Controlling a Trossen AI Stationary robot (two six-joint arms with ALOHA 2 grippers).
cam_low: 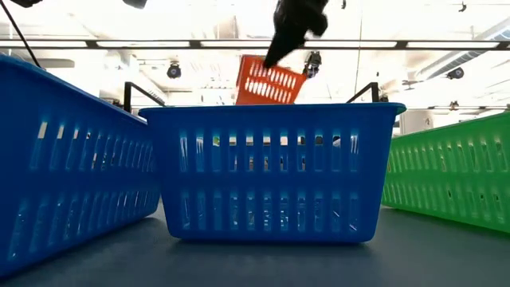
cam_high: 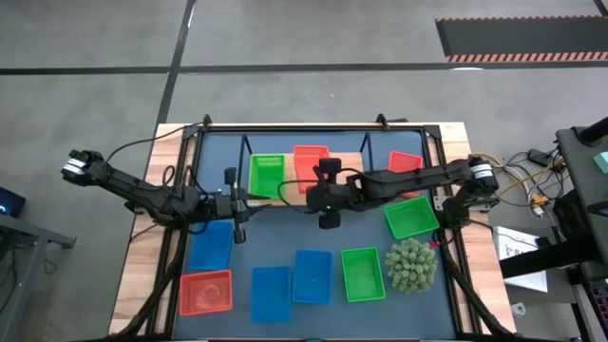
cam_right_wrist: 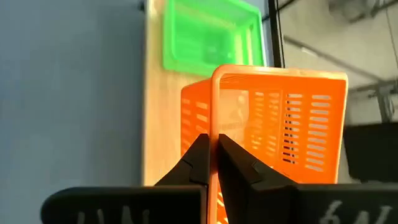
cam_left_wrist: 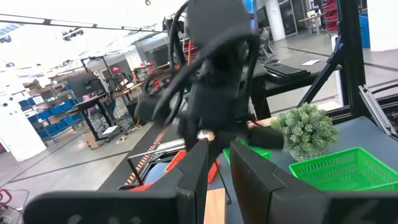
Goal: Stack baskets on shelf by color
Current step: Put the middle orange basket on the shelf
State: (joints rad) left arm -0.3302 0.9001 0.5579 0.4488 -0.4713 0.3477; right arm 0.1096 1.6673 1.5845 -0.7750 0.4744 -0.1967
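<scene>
Fingers (cam_right_wrist: 208, 155) of right gripper (cam_right_wrist: 211, 163) pinching rim of orange-red basket (cam_right_wrist: 273, 124), hanging tilted above shelf (cam_right_wrist: 154, 112) beside green basket (cam_right_wrist: 208, 37).

High view: right gripper (cam_high: 328, 190) hovering over shelf (cam_high: 353, 161); left gripper (cam_high: 236, 204) waiting by blue basket (cam_high: 211, 245).

Low view: orange-red basket (cam_low: 269, 82) dangling behind blue basket (cam_low: 269, 171).

Left wrist view: left gripper (cam_left_wrist: 219, 165) holding nothing, fingers slightly parted.
</scene>
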